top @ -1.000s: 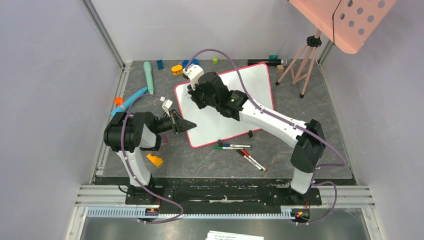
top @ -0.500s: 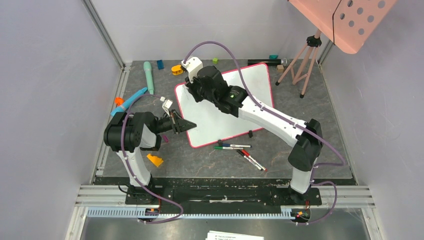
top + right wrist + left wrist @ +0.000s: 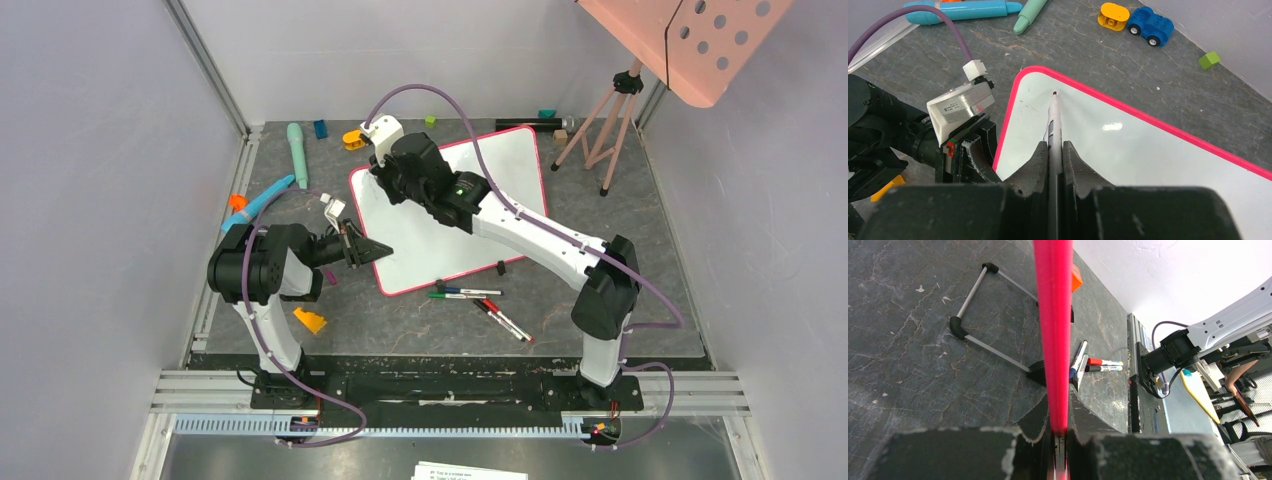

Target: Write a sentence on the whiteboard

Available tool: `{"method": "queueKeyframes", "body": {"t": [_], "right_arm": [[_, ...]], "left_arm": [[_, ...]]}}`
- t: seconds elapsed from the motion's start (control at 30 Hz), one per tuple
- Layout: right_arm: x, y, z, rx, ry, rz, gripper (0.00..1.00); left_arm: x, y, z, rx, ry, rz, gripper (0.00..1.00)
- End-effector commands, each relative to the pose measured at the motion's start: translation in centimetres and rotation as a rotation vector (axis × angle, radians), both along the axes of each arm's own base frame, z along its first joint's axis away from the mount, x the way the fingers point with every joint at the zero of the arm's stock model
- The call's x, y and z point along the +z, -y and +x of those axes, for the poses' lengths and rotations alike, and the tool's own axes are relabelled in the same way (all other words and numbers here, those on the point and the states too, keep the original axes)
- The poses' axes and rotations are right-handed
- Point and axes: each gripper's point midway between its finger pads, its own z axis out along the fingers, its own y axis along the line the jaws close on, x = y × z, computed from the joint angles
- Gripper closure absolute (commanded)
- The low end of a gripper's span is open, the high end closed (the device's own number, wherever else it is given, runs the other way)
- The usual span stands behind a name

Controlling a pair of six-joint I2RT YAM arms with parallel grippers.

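White with a thin pink rim, the whiteboard point(image 3: 430, 245) lies askew near the middle of the dark table point(image 3: 400, 325), in front of both arms. The right gripper point(image 3: 1052, 150) is over the board's far left corner, jaws pressed tight on a marker point(image 3: 1053, 120). The marker's dark red tip points down at the white face just inside the rim, though whether it touches I cannot tell. The left gripper point(image 3: 1058, 427) is pinched narrowly on the rim of the board's left edge, and its wrist view looks straight along that pink strip. Just off the board's near edge lie loose markers point(image 3: 465, 293), with a small black clip foot point(image 3: 500, 267) at that edge. Past the far edge sit a yellow block point(image 3: 1114, 13), a blue toy car point(image 3: 1150, 32) and a green cube point(image 3: 1209, 59). A teal pen point(image 3: 297, 147) and a blue pen point(image 3: 262, 203) lie to the left. An orange block point(image 3: 309, 320) sits by the left arm's base. A tripod point(image 3: 605, 120) stands at far right under a pink perforated panel point(image 3: 690, 40).
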Motion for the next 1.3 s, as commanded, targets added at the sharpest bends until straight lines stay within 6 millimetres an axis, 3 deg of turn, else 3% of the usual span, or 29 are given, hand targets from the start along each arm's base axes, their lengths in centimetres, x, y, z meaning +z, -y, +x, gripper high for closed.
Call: {"method": "queueKeyframes", "body": {"t": [0.0,0.8,1.27], "right_arm": [[1.5,0.0,0.8,-0.015,0.041,0.018,1.00],[-0.9,0.7,0.4,-0.028,0.001,-0.027,1.00],[-1.1,1.7,1.2,-0.102,0.001,-0.054,1.00]], "left_arm": [[-0.1,0.9,-1.8,-0.090,0.131,0.029,0.96],[0.0,0.9,-1.9,-0.093,0.135,0.029,0.96],[0.0,0.9,-1.9,-0.093,0.137,0.030,0.96]]}}
